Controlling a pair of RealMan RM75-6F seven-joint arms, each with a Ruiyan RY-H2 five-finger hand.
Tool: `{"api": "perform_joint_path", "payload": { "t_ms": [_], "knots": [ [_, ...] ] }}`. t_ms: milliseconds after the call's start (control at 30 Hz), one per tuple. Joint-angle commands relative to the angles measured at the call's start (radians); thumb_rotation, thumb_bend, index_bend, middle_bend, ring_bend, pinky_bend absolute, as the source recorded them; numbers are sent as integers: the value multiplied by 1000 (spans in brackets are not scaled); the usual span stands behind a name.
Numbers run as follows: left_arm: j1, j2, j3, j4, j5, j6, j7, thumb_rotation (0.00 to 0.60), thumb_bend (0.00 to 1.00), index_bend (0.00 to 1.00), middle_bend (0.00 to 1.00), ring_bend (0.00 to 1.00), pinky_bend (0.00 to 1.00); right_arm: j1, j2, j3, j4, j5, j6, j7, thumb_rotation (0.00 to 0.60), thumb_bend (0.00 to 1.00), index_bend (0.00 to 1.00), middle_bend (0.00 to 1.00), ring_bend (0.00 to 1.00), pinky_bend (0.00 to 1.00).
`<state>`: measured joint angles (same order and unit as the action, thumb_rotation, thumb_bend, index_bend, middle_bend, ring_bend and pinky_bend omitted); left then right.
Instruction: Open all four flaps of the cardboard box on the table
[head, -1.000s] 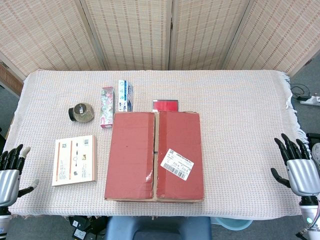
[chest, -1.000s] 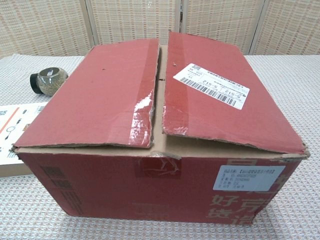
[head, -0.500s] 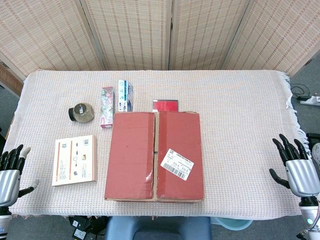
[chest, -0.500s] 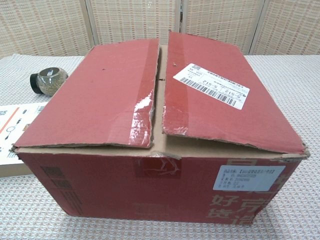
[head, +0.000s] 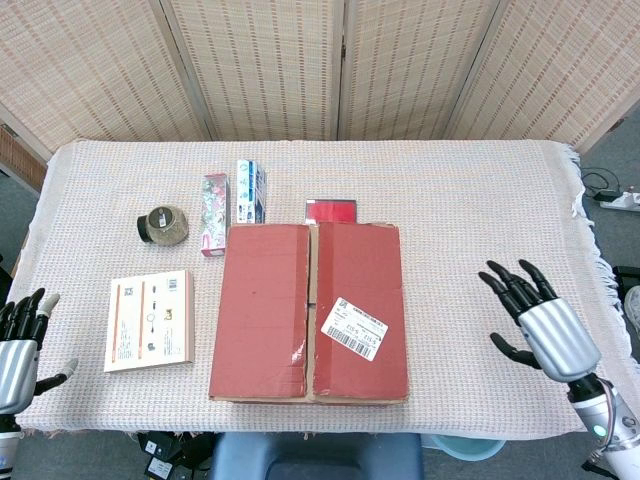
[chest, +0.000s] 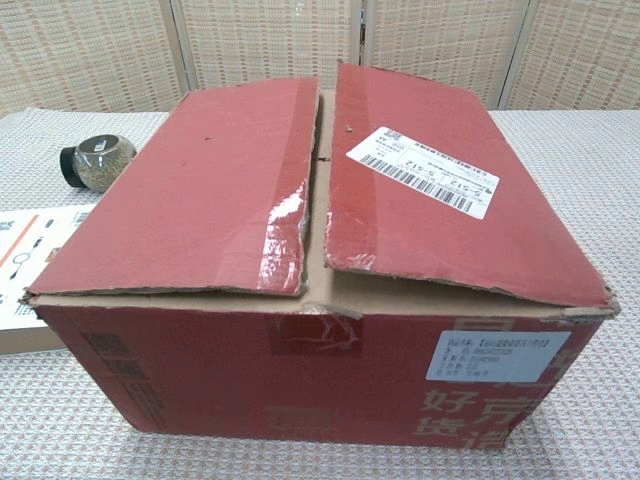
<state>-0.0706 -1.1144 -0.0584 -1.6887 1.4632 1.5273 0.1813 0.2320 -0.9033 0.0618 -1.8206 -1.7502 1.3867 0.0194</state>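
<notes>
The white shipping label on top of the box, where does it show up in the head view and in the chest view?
Head view: the white shipping label lies on the right top flap, toward the box's near right corner.
Chest view: the same label sits upper right of centre, on the raised right flap.
Shared landmark: the seam between the two top flaps, just left of the label in both views.

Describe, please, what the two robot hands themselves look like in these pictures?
Both show only in the head view. The right robot hand has a silver metallic palm shell, black segmented fingers and a grey wrist with a small blue light. The left robot hand looks alike: silver body, black fingers with pale tips.
</notes>
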Motion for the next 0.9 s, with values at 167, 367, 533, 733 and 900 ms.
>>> {"api": "perform_joint_path", "payload": {
  "t_ms": [167,367,533,733,900],
  "knots": [
    [10,13,6,-15,-1,6,0,600,245,0,0,0,0,173,96,45,-187,-88,-190,-29,600,315,18,124,197,0],
    [19,24,9,-29,2,15,1,600,245,0,0,0,0,321,93,91,-286,-85,-365,-27,600,318,77,161,227,0],
    [26,28,12,-28,4,22,-5,600,245,0,0,0,0,427,54,130,-328,-27,-496,-66,600,366,129,186,237,0],
    [30,34,14,-29,-3,17,-10,600,245,0,0,0,0,513,-5,173,-343,71,-581,-118,600,388,162,216,249,0],
    [32,39,15,-33,-8,12,-11,600,245,0,0,0,0,574,-65,190,-332,140,-633,-175,600,388,215,249,255,0]
  ]
}}
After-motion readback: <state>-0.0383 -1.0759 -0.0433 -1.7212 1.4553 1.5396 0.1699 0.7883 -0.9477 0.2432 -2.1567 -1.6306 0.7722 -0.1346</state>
